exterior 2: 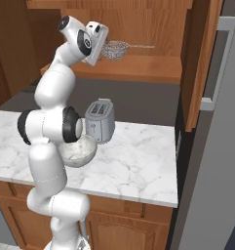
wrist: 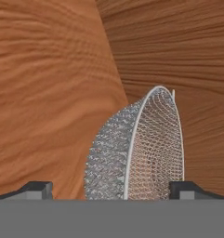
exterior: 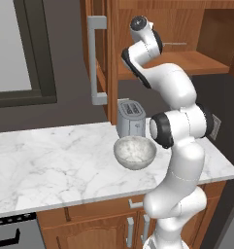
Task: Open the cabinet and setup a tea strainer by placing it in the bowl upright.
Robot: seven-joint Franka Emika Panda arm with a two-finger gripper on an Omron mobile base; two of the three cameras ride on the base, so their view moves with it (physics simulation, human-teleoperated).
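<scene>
From the left base view, I see my arm reaching up into the open cabinet (exterior: 152, 58), its door with the long grey bar handle (exterior: 95, 61) swung out at the left; the bowl (exterior: 134, 151) sits on the marble counter (exterior: 55, 160) toward its front edge, just before the toaster (exterior: 131, 118), which stands near the back edge. No writing or brand is legible on any of it. From the right base view, the gripper (exterior 2: 103, 49) is up at the cabinet's inner shelf (exterior 2: 138, 68), right against the tea strainer (exterior 2: 115, 50), which lies on the shelf with its thin handle pointing toward the right door (exterior 2: 199, 63). In the hand view, the strainer's mesh basket stands on edge between my fingertips (wrist: 36, 189), jaws spread wide on either side, with the cabinet's wood grain behind.
</scene>
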